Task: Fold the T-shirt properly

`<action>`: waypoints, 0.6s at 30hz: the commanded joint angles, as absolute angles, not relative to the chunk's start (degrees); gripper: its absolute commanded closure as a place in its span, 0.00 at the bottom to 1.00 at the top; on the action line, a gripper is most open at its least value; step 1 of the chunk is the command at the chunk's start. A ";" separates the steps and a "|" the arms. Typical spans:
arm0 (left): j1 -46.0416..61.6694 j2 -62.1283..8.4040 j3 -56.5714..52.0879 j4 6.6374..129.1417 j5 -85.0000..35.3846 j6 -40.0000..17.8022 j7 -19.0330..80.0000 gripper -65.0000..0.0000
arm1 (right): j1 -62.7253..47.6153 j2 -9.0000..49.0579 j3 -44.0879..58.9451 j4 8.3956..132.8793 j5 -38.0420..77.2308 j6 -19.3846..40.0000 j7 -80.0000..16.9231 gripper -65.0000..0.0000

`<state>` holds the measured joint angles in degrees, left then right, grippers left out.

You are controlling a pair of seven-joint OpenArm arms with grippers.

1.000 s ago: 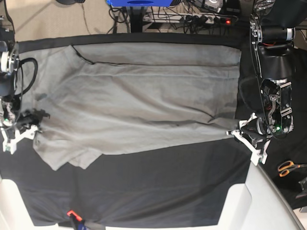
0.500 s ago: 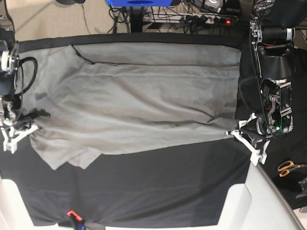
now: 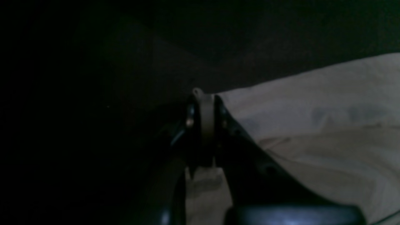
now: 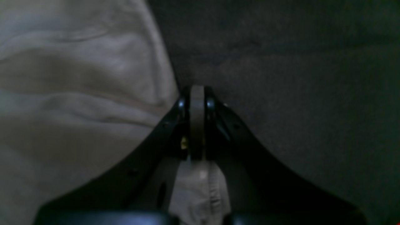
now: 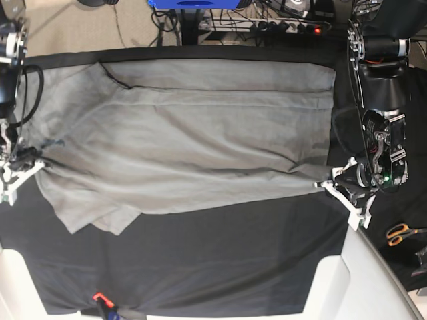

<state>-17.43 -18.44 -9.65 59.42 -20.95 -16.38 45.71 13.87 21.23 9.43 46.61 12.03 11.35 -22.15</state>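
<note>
The T-shirt point(image 5: 193, 133), light grey, lies spread w/ wrinkles over the far half of the black cloth cover point(image 5: 213, 260) on the table, reaching nearly from the cover's left edge to its right edge in the base view. Far hem runs along the cover's far edge; near half of the cover is bare. A folded band of fabric shows along the far side, and a loose flap hangs toward the near-left.

Right gripper point(image 5: 27, 165) sits at the cover's left edge in base view, jaws clamped tight on the shirt's edge there. Right wrist view confirms: pale fabric is pinched between the closed black fingers point(image 4: 175, 125), a strip of cloth showing between them and more of the shirt point(image 4: 78, 78) bunched to the left, dark cover to the right.

Left gripper point(image 5: 327, 183) is at the cover's right edge in base view, at the shirt's near-right corner, also closed on the fabric. Left wrist view is v. dark, but a thin strip of cloth is visible squeezed between its fingers point(image 3: 223, 125), w/ the shirt point(image 3: 312, 131) stretching off to the right.

Orange-handled scissors point(image 5: 402, 233) lie beyond the cover's right edge, well apart from the shirt. Small orange item point(image 5: 100, 297) at the cover's near edge; can't tell what it is.
</note>
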 commanded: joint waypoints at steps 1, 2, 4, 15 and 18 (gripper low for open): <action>-18.86 -19.47 -9.89 60.44 -21.49 -16.40 44.70 1.00 | 14.64 22.11 9.80 48.92 12.18 11.30 -22.11 1.00; -18.86 -19.47 -9.89 60.44 -21.49 -16.40 44.70 1.00 | 14.64 22.02 10.59 49.80 12.18 11.30 -23.25 1.00; -18.86 -19.47 -9.89 60.44 -21.49 -16.40 44.70 1.00 | 14.55 21.93 12.62 51.38 12.18 11.30 -25.36 1.00; -18.15 -19.56 -9.80 60.53 -21.49 -16.40 44.70 1.00 | 21.05 20.09 14.73 50.33 11.91 11.74 -24.57 0.41; -18.07 -19.56 -9.80 60.53 -21.49 -16.40 44.70 1.00 | 25.71 20.35 14.73 40.13 11.91 11.74 -18.24 0.41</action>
<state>-16.69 -18.59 -9.63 59.42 -21.02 -16.40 45.78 24.86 19.40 14.52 39.38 11.94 12.16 -18.02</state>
